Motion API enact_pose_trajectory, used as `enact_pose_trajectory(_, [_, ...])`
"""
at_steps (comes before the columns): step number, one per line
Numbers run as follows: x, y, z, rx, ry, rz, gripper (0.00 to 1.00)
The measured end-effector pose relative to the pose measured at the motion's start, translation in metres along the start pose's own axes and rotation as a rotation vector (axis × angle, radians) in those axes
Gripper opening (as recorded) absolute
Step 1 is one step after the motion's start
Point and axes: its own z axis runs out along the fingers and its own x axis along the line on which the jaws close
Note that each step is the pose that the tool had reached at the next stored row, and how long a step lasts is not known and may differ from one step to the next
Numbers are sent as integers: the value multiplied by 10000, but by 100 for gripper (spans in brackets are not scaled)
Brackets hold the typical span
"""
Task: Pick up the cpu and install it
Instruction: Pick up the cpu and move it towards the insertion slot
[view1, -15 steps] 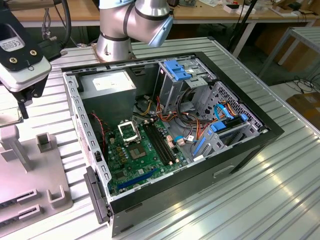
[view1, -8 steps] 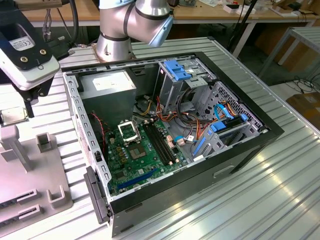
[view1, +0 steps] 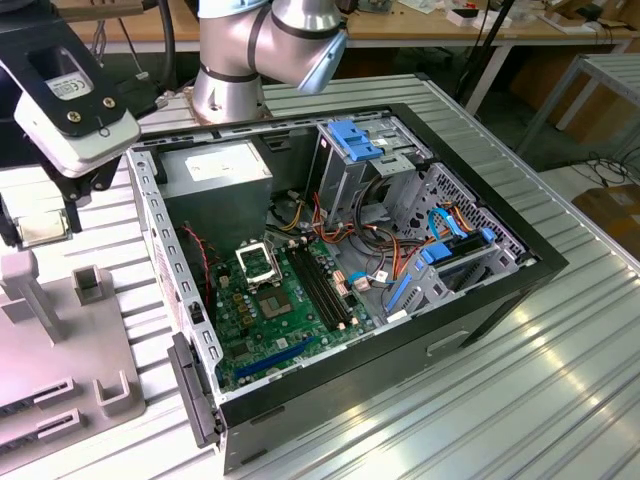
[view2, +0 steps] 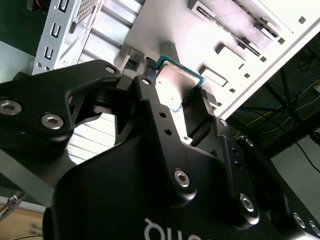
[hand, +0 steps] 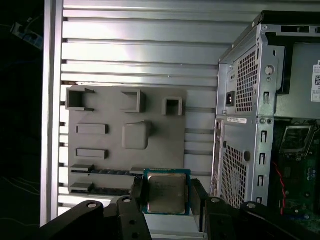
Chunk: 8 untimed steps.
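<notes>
Jaws: black, closed on two opposite edges of the cpu (hand: 166, 194). The edge grip presumably keeps the chip level and spares its underside.
Cpu: small square chip with a metal top, held clear above the grey fixture plate (hand: 100, 137).
Plate: rests on the ribbed table (hand: 140, 55), just beside the open computer case (view1: 540, 262).
Socket (view1: 258, 262): on the motherboard inside the case, well apart from the chip, so installation is not yet done.
</notes>
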Motion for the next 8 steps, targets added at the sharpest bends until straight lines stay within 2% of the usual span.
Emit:
enact_pose_trajectory(6, [-69,-3,-5,-1,31,1,47])
enact_pose_trajectory(8, [-114,-5,-8,-2,52,1,47])
